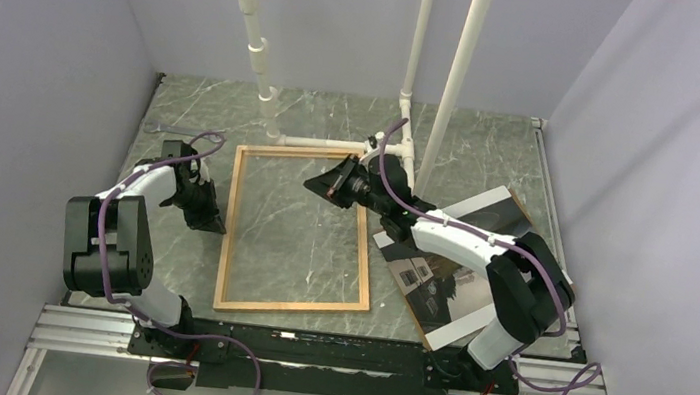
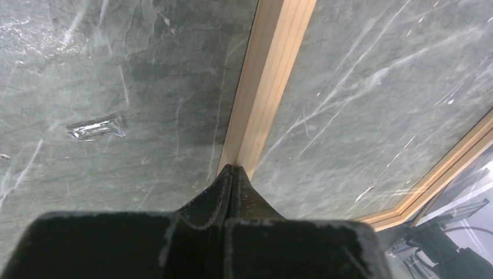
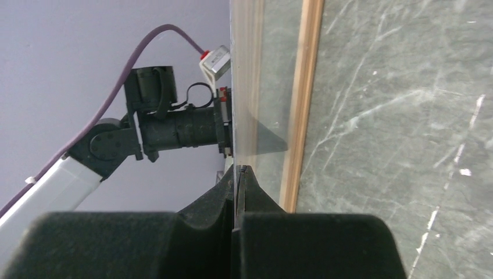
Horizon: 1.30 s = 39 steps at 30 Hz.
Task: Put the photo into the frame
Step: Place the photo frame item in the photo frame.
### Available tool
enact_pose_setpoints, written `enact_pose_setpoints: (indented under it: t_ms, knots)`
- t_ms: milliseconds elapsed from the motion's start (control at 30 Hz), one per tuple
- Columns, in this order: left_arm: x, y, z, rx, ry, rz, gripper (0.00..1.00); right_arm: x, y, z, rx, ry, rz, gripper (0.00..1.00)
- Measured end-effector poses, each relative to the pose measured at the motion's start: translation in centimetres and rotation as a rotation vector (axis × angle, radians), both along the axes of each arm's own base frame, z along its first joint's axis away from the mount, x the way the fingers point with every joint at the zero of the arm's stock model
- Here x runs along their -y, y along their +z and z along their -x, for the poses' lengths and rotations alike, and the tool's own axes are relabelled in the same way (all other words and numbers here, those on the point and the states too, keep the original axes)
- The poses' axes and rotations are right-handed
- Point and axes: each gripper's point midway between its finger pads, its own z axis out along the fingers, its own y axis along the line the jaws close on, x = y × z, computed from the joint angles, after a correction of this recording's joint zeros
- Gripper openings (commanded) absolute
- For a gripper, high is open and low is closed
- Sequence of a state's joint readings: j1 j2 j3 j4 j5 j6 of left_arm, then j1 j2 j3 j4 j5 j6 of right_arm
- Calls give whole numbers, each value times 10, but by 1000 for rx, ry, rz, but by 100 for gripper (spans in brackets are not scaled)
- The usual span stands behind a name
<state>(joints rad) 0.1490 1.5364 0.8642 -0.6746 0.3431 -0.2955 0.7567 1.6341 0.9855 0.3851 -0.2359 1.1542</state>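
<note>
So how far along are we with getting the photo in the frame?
Hardly started. The frame lies flat and holds no photo. Both grippers are shut at it: left gripper at its left strip, right gripper by the far right corner. The photo lies outside, under the right arm, not yet picked up.

frame [image 1: 232,233] on table [image 1: 186,107] | photo [image 1: 442,291] right of frame | pipes [image 1: 332,143] behind frame

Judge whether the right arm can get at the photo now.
Not yet: the right gripper still holds a clear sheet. The photo lies bare beneath that arm's own forearm, near its base. The right gripper, shut by the frame, would have to fold back.
</note>
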Motion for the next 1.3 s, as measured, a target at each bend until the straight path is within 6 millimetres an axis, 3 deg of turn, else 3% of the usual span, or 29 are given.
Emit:
enact_pose_setpoints:
  t_ms: [433,1067,1300]
  knots:
    - [0,0,0,2,-8,-6,0,21,-33,0,-17,-55,74,0]
    - [0,0,0,4,-19,-18,0,35,-44,-4,33,-78,165,0]
    - [0,0,0,3,-21,-20,0,44,-69,5,-4,-78,210,2]
